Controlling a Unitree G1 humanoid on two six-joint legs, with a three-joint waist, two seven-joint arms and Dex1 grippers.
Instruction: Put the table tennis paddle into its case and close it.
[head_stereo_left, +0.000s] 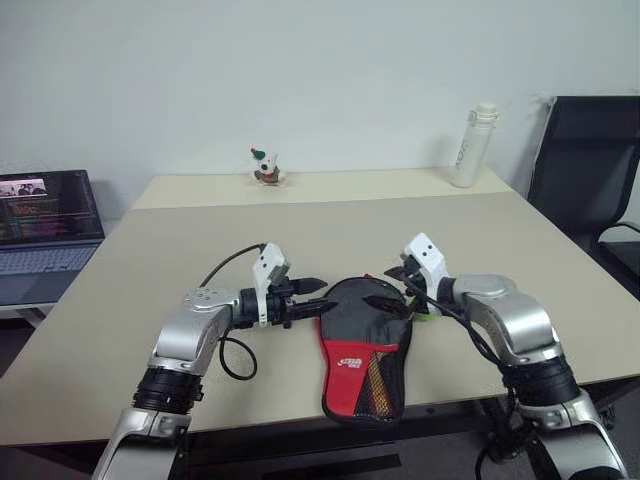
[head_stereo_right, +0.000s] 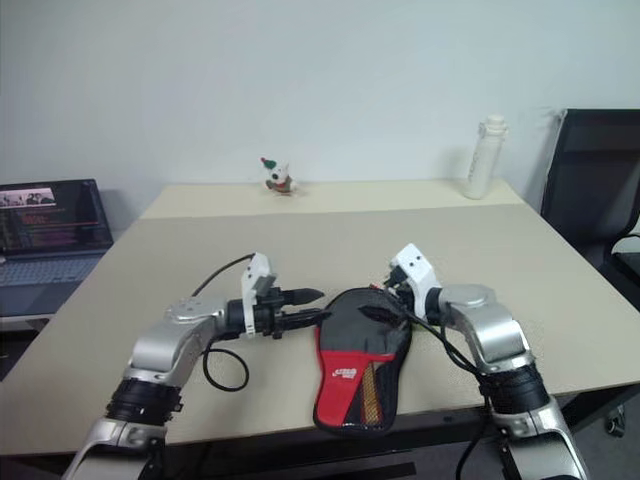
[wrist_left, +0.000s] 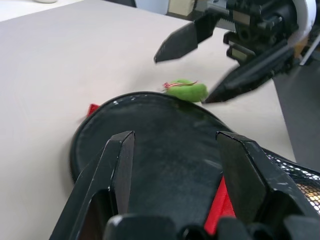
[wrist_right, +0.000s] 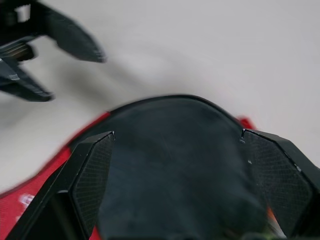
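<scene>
Case look: soft, paddle-shaped case (head_stereo_left: 362, 345), black fabric over the round upper part, red lower part with a white logo, black mesh pocket along one side of the narrow end.
Case place: flat on the beige table (head_stereo_left: 140, 300), at the near edge, between the two grippers; narrow red end overhangs the edge slightly.
Case axis: long axis runs from far to near; round end toward the wall, narrow red end toward the robot.
Paddle: cannot be told apart from the case.
Left gripper (head_stereo_left: 312, 295): fingers spread, one above and one below, at the left rim of the round black end; contact cannot be told.
Right gripper (head_stereo_left: 392, 288): fingers spread wide, hovering at the right rim of the round end, gripping nothing.
Beside the case: small green object (wrist_left: 186, 90) on the table, by the right gripper.
</scene>
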